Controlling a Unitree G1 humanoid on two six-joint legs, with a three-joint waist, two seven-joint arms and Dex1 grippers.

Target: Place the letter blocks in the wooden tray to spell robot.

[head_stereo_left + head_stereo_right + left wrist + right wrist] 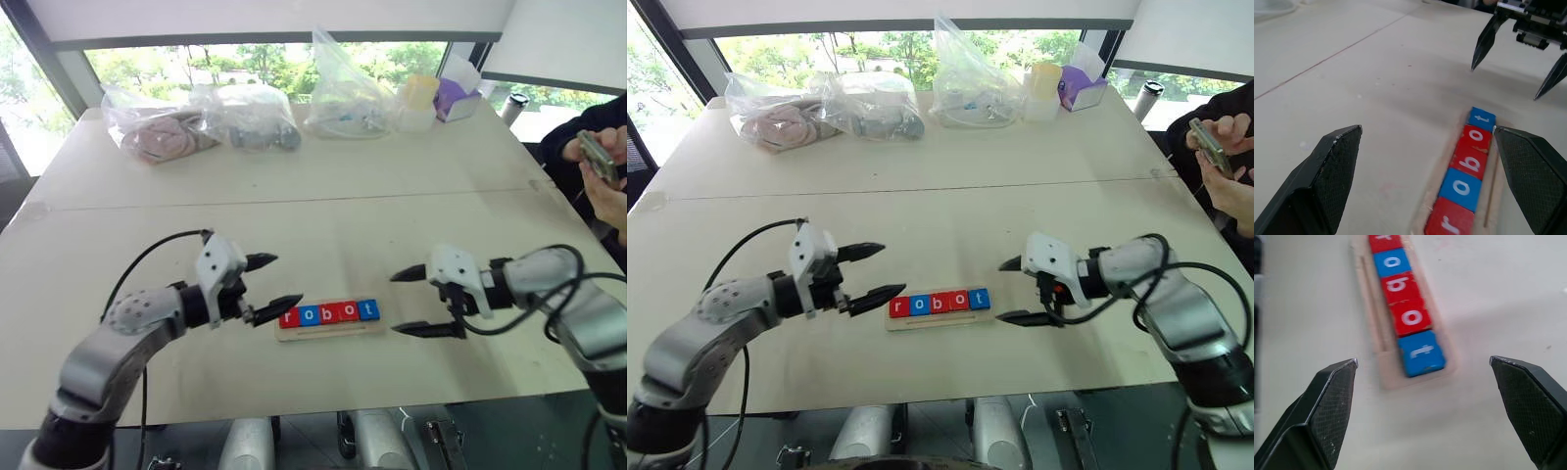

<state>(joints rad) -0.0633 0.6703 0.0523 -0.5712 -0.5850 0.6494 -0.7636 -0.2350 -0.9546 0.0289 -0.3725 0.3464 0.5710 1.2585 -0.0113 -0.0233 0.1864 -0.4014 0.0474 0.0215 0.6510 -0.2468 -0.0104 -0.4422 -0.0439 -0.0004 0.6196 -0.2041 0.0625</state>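
Left eye view has the letter blocks (328, 313), red, blue, red, red, blue, seated in the wooden tray (328, 333) near the pale surface's (313, 215) front edge reading "robot", so the task looks finished, with the left claw (266, 286) and right claw (416, 302) flanking it, both wide and empty.

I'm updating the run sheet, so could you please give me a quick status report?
Left gripper and right gripper open, empty, flanking wooden tray. Letter blocks in tray spell robot. Nothing in the way.
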